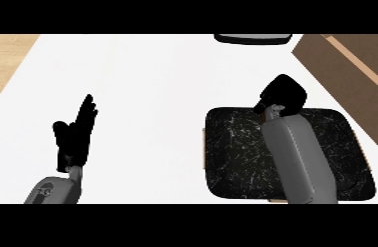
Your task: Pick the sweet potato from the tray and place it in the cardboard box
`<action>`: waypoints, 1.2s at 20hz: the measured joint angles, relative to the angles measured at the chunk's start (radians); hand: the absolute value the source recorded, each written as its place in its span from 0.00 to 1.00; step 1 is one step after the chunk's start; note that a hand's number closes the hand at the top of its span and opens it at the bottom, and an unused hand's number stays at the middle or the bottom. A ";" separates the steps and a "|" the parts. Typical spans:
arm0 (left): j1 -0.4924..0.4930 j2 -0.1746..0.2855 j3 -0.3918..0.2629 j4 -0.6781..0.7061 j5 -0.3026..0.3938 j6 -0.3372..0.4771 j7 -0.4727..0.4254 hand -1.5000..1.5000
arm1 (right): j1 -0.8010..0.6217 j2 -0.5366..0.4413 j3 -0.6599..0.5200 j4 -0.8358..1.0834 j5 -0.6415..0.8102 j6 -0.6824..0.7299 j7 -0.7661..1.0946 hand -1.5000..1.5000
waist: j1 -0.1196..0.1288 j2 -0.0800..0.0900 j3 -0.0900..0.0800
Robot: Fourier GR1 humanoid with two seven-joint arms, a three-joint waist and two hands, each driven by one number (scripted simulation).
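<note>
Trouble here starts with not seeing the sweet potato. None of it shows on the black tray (236, 156) or on the white surface (148, 81), so it is most likely hidden under the right robot hand (282, 97), which hangs as a dark lump over the tray's far edge. Whether that hand is closed round anything I cannot tell. If the hold is only partial, the swing right and away toward the cardboard box (336, 66) could let the potato slip onto the surface short of the box. The box's near wall stands between hand and opening, so a low path could catch it. The left robot hand (74, 136) rests open and upright, well apart at the left, and poses no hazard.
</note>
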 measured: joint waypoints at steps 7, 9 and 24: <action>0.006 -0.004 0.039 0.022 -0.005 -0.018 -0.015 0.50 | -0.169 -0.005 0.045 0.194 -0.021 -0.033 -0.086 1.00 | -0.021 -0.002 0.002; -0.011 -0.004 0.052 0.042 -0.006 -0.026 -0.013 0.50 | -0.193 -0.007 0.065 0.169 -0.013 -0.018 -0.079 1.00 | -0.028 -0.003 0.002; 0.027 -0.020 0.070 0.018 -0.034 -0.032 -0.018 0.50 | -0.376 -0.083 0.065 -0.188 0.077 0.126 0.001 1.00 | -0.045 -0.010 0.002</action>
